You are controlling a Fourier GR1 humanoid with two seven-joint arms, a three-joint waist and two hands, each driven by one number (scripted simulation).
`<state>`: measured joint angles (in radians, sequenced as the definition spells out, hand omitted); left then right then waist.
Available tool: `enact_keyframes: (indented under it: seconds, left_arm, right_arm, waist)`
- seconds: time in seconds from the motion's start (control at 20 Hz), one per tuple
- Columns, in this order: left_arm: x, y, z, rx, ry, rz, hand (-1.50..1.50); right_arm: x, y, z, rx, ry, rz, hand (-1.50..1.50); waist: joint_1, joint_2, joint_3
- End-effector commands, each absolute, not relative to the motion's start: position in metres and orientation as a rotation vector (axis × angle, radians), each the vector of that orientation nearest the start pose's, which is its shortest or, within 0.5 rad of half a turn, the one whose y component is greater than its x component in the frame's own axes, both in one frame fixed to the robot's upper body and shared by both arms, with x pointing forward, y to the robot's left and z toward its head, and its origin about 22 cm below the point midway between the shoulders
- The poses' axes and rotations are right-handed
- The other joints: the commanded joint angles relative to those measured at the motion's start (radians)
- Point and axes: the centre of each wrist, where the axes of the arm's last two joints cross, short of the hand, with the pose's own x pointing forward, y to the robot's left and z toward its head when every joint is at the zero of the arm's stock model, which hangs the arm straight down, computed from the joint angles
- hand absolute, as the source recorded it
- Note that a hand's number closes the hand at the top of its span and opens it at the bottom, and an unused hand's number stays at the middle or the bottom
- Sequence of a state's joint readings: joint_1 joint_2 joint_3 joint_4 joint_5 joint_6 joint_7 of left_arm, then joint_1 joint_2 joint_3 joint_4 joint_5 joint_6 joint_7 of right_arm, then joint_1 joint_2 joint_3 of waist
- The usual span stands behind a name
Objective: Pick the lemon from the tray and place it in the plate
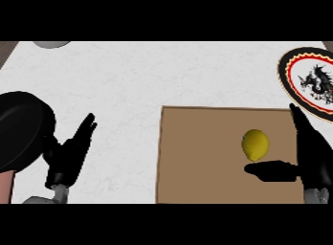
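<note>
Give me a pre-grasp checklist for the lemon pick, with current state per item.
1. lemon on the tray, uncovered: ok.
2. right hand open, thumb below the lemon, fingers to its right: ok.
3. Right hand closed on the lemon: not ok, not yet gripped.
4. plate free to receive, at the upper right past the tray: ok.
5. left hand open and resting left of the tray, out of the path: ok.
6. Height of the right hand above the tray: cannot tell.

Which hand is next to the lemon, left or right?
The right hand: it is open over the brown tray, thumb just below the yellow lemon. The left hand rests open beside the black frying pan.
</note>
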<state>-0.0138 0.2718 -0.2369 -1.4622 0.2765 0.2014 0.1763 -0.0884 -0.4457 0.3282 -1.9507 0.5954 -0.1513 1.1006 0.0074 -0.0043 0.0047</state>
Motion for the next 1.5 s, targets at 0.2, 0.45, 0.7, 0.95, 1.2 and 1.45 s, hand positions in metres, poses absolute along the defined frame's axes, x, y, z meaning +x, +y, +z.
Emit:
enact_keyframes:
  seconds: [0.2, 0.45, 0.7, 0.95, 1.2, 1.45]
  left_arm:
    - [0.238, 0.237, -0.034, 0.012, -1.195, 0.003, 0.0]
    - [0.224, 0.234, -0.04, -0.014, -1.18, -0.017, 0.0]
    - [0.24, 0.244, -0.03, 0.011, -1.198, -0.013, 0.0]
    - [0.238, 0.238, -0.037, -0.003, -1.201, -0.009, 0.0]
    - [0.241, 0.245, -0.018, 0.003, -1.194, -0.031, 0.0]
    - [0.237, 0.246, -0.046, -0.017, -1.179, 0.015, 0.0]
  right_arm:
    - [0.242, -0.209, 0.092, -0.963, -0.848, 0.399, -1.5]
    - [0.255, -0.196, 0.09, -0.989, -0.801, 0.4, -1.5]
    - [0.264, -0.201, 0.073, -0.942, -0.793, 0.402, -1.5]
    - [0.255, -0.2, 0.058, -0.924, -0.759, 0.433, -1.5]
    - [0.266, -0.202, 0.041, -0.914, -0.737, 0.617, 1.5]
    - [0.267, -0.208, 0.048, -0.979, -0.747, 0.606, 1.5]
  waist:
    - [-0.009, 0.005, -0.005]
    - [-0.005, 0.004, -0.005]
    - [-0.006, 0.005, -0.005]
    - [-0.008, 0.004, -0.005]
    - [-0.005, 0.004, -0.005]
    - [-0.011, 0.004, -0.005]
